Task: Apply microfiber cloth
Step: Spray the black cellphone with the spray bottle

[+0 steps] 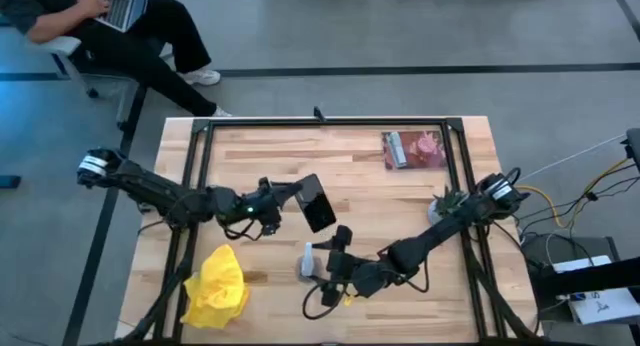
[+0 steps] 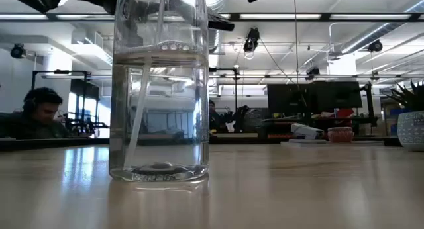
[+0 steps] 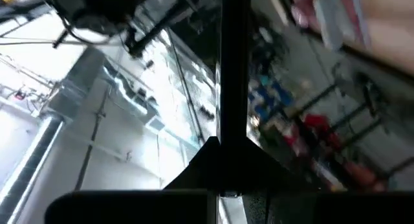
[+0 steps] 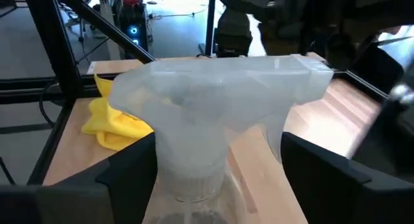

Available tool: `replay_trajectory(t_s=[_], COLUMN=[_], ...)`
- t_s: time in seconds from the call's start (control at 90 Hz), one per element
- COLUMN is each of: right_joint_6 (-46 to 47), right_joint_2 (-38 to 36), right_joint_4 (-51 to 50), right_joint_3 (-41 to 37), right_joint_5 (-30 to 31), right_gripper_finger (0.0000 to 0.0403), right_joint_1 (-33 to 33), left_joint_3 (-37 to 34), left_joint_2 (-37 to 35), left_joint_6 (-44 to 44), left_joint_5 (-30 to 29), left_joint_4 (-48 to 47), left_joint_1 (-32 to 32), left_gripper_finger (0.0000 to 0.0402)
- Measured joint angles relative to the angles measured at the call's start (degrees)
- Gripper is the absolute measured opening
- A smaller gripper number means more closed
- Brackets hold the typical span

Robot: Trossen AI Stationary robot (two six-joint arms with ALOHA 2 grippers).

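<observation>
Microfiber cloth (image 1: 216,286) lies crumpled, untouched, near the surface's (image 1: 400,196) left front corner, high view. Left gripper (image 1: 290,198) clamps the black phone (image 1: 318,203). Right wrist view: right gripper (image 4: 213,166) jaws straddle the spray bottle (image 4: 220,107), contact unclear. Wiping not begun.

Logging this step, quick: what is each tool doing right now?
Left tool: shut on the phone, held up off the table.
Right tool: around the spray bottle, grip cannot be told.

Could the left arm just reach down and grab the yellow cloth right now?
Probably not yet: the left gripper holds the phone. The cloth lies uncovered nearby, so nothing else blocks it.
</observation>
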Motion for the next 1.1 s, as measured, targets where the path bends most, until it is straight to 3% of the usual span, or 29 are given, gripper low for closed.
replay_trajectory(t_s=[0.3, 0.744, 1.1], right_joint_6=[-0.68, -5.43, -5.16], right_joint_2=[0.0, 0.06, -2.34], right_joint_4=[0.0, -0.27, -2.27], right_joint_3=[-0.04, -0.11, -0.15], right_joint_5=[-0.1, -0.29, -10.21], right_gripper_finger=[0.0281, 0.0329, 0.0333], right_joint_1=[0.02, -0.6, -4.31], left_joint_3=[-0.69, -2.26, -3.4], left_joint_2=[-0.25, -0.87, -0.87], left_joint_6=[0.66, -2.84, -3.3], left_joint_5=[-0.63, -1.02, -1.0], left_joint_4=[0.73, -0.16, 0.52], left_joint_1=[-0.85, -1.09, -1.16], left_gripper_finger=[0.0012, 0.0012, 0.0012])
